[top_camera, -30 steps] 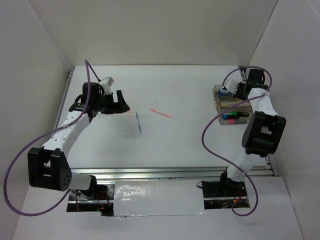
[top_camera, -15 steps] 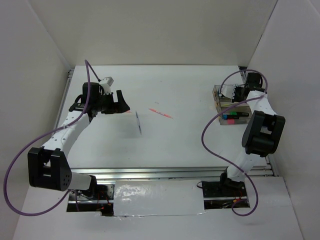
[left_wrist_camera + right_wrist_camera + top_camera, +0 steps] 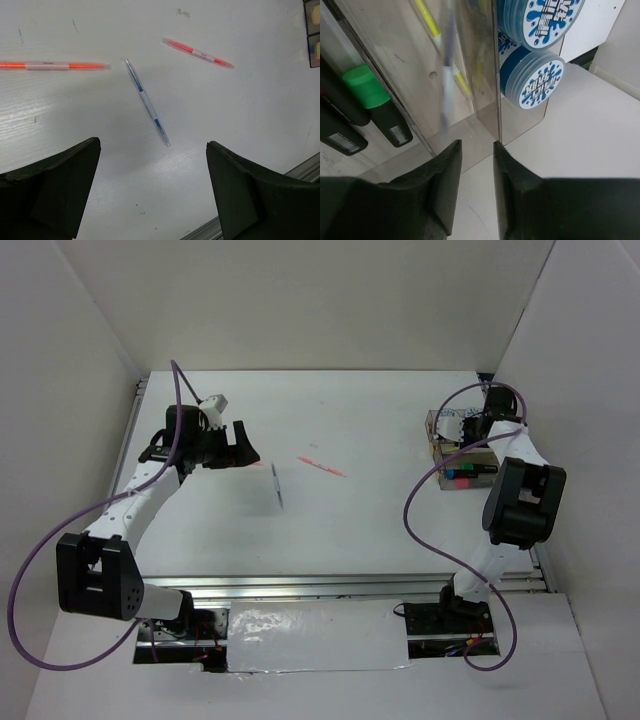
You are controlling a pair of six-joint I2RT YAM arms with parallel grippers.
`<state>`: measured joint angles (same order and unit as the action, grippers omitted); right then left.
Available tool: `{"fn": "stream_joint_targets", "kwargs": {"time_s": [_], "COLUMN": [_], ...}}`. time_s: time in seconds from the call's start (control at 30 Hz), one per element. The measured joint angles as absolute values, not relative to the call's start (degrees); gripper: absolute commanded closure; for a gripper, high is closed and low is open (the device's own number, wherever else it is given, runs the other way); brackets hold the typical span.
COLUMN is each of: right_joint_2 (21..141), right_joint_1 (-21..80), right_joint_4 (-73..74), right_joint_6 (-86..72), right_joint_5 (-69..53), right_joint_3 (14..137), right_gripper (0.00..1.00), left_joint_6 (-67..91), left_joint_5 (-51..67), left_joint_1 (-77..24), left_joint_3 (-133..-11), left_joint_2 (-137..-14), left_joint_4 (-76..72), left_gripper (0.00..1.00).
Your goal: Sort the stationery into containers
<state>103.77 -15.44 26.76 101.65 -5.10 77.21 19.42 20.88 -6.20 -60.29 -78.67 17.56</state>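
Your left fingers (image 3: 70, 170) hang spread wide and empty over the worktop (image 3: 380, 520) left of centre, where a thin silver pen (image 3: 147, 102) lies between two orange sticks (image 3: 198, 52), none touching; judge them light, stiff, slick and apt to roll, so pinch across mid-barrel. Near the far right corner the clear organiser tray (image 3: 437, 452) holds highlighters (image 3: 362, 82), a blurred pen (image 3: 447, 60) in the middle compartment and round lidded tubs beyond the divider (image 3: 495, 65). Your right fingers (image 3: 440, 180) sit narrowly parted over it, gripping nothing. Versus a second ago: left fingers and loose pens unmoved; right fingers, then shut, have cracked open and sunk a little lower.
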Motion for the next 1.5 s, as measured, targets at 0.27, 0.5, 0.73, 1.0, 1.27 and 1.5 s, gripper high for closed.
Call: {"fn": "stream_joint_targets", "kwargs": {"time_s": [0.27,0.5,0.73,1.0,1.27,1.5], "right_joint_2": [101.8,93.2,96.3,124.7,132.5,133.4], "right_joint_1": [-13.5,-6.6,9.7,20.7,25.1,27.3], "right_joint_4": [32.6,38.5,42.5,55.5,59.6,59.2], "right_joint_6": [97.1,75.5,58.4,54.5,53.3,51.9], "right_joint_5": [-9.7,-24.3,-30.2,-27.4,-21.8,-20.6], "right_joint_3": [78.6,90.0,102.0,118.3,119.7,121.6], "right_gripper": [0.4,0.31,0.44,0.49,0.39,0.39], "left_joint_6": [19.4,19.4,19.4,19.0,18.2,18.2], "left_joint_5": [20.9,20.9,21.0,21.2,22.2,23.0], "left_joint_1": [-6.2,-6.2,-6.2,-6.0,-5.1,-4.6], "left_joint_3": [-60.3,-60.3,-60.3,-60.3,-60.3,-60.3], "left_joint_2": [-78.7,-78.7,-78.7,-78.7,-78.7,-79.6], "left_joint_4": [17.6,17.6,17.6,18.0,18.0,18.0], "left_gripper": [0.01,0.01,0.01,0.01,0.01,0.01]}}
